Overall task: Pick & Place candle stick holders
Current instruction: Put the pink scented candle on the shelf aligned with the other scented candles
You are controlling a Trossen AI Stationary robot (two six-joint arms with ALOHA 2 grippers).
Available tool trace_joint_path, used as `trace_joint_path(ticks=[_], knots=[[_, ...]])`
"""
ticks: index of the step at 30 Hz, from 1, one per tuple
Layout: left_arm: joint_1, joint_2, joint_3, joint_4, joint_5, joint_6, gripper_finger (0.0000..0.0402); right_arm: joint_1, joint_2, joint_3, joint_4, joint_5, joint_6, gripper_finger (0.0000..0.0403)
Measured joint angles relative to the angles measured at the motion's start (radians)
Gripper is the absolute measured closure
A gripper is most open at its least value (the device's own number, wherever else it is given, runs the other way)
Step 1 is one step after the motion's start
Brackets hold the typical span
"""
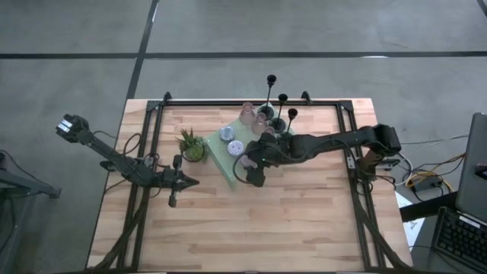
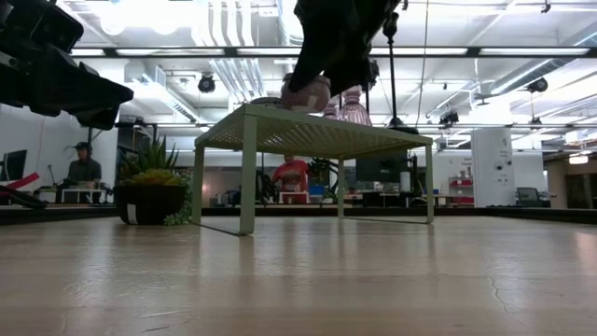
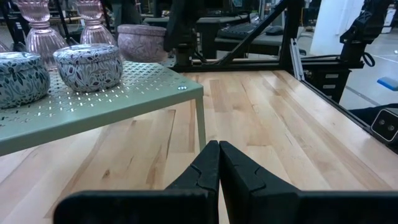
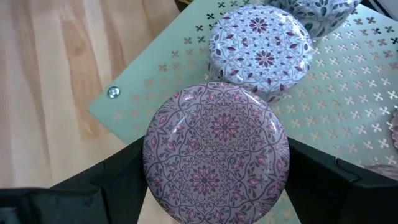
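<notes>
Puck lid-up (flat) in right tool.

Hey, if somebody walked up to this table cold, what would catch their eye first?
Probably the right pincer gripping a round pink patterned tin at the near corner of the pale green stand, mid-table. Behind it on the stand sit two more patterned tins, pink glass cups and three tall black sticks. The left pincer waits shut, well above the wood beside a spiky potted plant.

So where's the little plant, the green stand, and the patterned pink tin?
Plant (image 1: 192, 145), high view, its leaves.
Green stand (image 3: 112, 93), left wrist view, perforated top.
Pink tin (image 4: 216, 152), right wrist view, lid centre.
</notes>
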Motion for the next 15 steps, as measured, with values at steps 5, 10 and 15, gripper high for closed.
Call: trace_joint_path(ticks=[5,10,15], knots=[[0.0,0.0,0.0,0.0,0.0,0.0,0.039,0.001,0.0,0.0,0.0,0.0,0.01,0.0097],[0.0,0.0,0.0,0.001,0.0,0.0,0.039,0.012,0.0,-0.001,0.001,0.0,0.035,0.0097],[0.0,0.0,0.0,0.001,0.0,0.0,0.039,0.025,0.0,-0.001,0.002,0.007,0.086,0.0097]])
